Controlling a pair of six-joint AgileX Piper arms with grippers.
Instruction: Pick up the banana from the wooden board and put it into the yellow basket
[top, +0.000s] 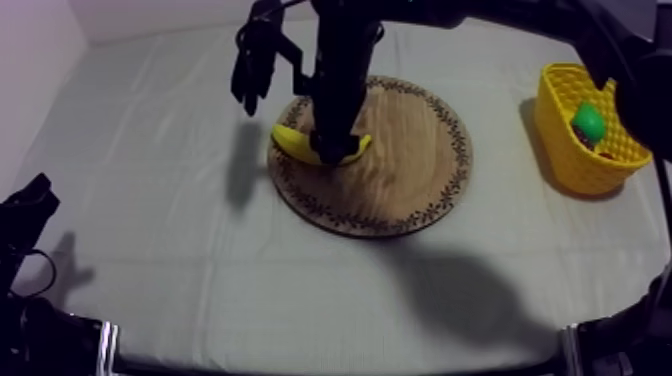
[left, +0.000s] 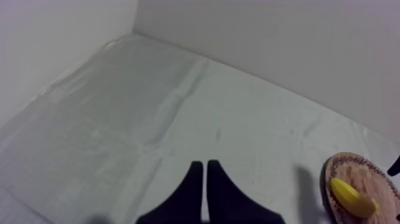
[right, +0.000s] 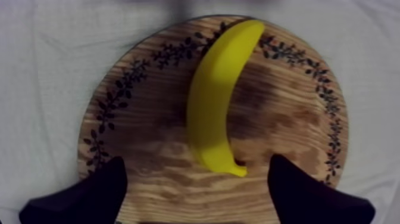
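Where the banana (right: 217, 95) rests on the board (right: 134, 113), the right pincer (right: 196, 162) straddles it, open.

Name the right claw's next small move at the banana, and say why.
Probably ease down and close on the banana. The right claw is open, with one finger on either side of the fruit's near end, and the banana lies ungripped on the wooden board.
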